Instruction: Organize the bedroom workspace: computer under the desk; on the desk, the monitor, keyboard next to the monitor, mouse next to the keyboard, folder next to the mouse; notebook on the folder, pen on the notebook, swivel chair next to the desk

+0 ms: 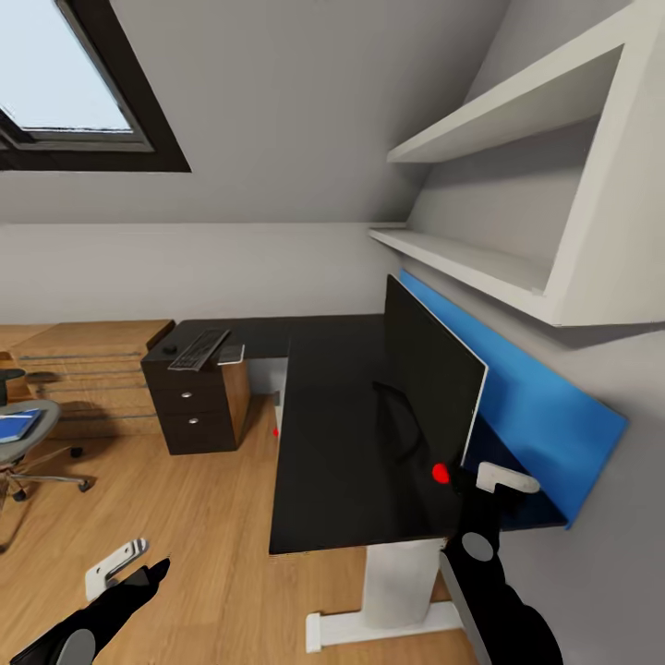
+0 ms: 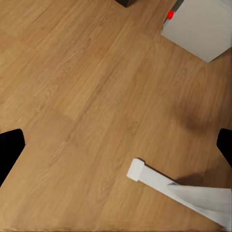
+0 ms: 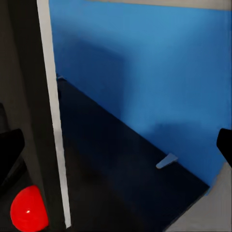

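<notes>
The monitor [image 1: 434, 374] stands mid-frame on the black table [image 1: 332, 443], near its blue back panel [image 1: 526, 397]. Wide, thin and likely top-heavy, it is best gripped by its rigid edge. The right claw [image 1: 503, 482], fingers apart, hovers beside that edge.

Desks: one black-topped desk [image 1: 323, 434]
Monitors: one monitor [image 1: 429, 374]
Keyboards: one keyboard [image 1: 199, 349]
Swivel chairs: one swivel chair [image 1: 23, 439]
Folders: one blue folder [image 1: 17, 425]
Skylights: one skylight [image 1: 65, 88]
Wall shelves: two wall shelves [image 1: 462, 263]
Drawer cabinets: two drawer cabinets [image 1: 194, 406]
</notes>
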You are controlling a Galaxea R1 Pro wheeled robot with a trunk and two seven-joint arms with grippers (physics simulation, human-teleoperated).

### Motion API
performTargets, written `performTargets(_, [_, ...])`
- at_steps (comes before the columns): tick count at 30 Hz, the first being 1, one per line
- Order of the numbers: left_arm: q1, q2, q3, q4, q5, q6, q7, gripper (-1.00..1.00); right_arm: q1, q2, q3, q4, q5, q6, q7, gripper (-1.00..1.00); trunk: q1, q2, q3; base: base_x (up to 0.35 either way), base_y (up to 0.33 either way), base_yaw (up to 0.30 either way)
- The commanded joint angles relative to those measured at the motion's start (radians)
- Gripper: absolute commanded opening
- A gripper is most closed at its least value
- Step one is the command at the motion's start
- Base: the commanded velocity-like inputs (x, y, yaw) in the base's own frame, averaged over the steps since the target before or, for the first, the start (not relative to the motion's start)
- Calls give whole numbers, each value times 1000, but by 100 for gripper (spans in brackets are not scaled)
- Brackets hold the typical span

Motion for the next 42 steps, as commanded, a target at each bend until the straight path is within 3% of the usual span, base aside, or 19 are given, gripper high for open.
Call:
performTargets(1, [-1,0,0,-1,10,4,8,100,-1,0,1,-1,3,10,-6,100,0,-1,-1,-334,0,0])
performTargets(17, [-1,3,3,9,14,6,9,100,-1,0,1,38,2,10,-5,100,0,-1,-1,-335,0,0])
performTargets(19, [-1,4,3,29,14,6,10,100,-1,-1,0,58,2,-1,-4,100,0,-1,-1,-333,0,0])
performTargets(20, [-1,4,0,119,4,4,9,100,-1,1,4,71,3,-45,-5,100,0,-1,-1,-299,0,0])
performTargets(21, [-1,4,0,138,-3,3,9,100,-1,1,5,72,3,-47,-5,100,0,-1,-1,-297,0,0])
performTargets(22, [-1,4,-1,186,-29,1,8,100,0,2,9,76,2,-50,-5,100,0,-1,-1,-293,0,0])
performTargets(23, [-1,4,-3,349,-186,-23,5,100,0,3,23,121,1,-54,-5,100,0,-1,-1,-286,0,0])
performTargets(24, [-1,4,-3,373,-218,-35,4,100,0,4,26,132,1,-55,-5,100,0,-1,-1,-285,0,0])
performTargets(25, [-1,3,-2,418,-279,-68,3,100,1,4,32,156,0,-56,-5,100,0,-1,-1,-285,0,0])
performTargets(28, [-1,1,-1,488,-352,-142,3,100,2,5,39,196,-1,-57,-5,100,0,-1,-1,-284,0,0])
performTargets(29, [-1,-1,-1,540,-382,-201,3,100,2,5,43,227,-3,-58,-5,100,0,-1,-1,-275,0,0])
performTargets(32, [-1,-3,-4,670,-421,-343,2,100,2,6,49,337,-8,-83,10,100,0,-1,-1,-190,0,0])
performTargets(36, [-1,-5,-36,774,-435,-453,2,100,2,8,53,502,-10,-158,78,100,0,-1,-1,-68,0,0])
performTargets(42, [-1,-6,-72,842,-437,-570,2,100,2,9,53,736,-10,-230,223,100,0,-1,-1,-13,0,0])
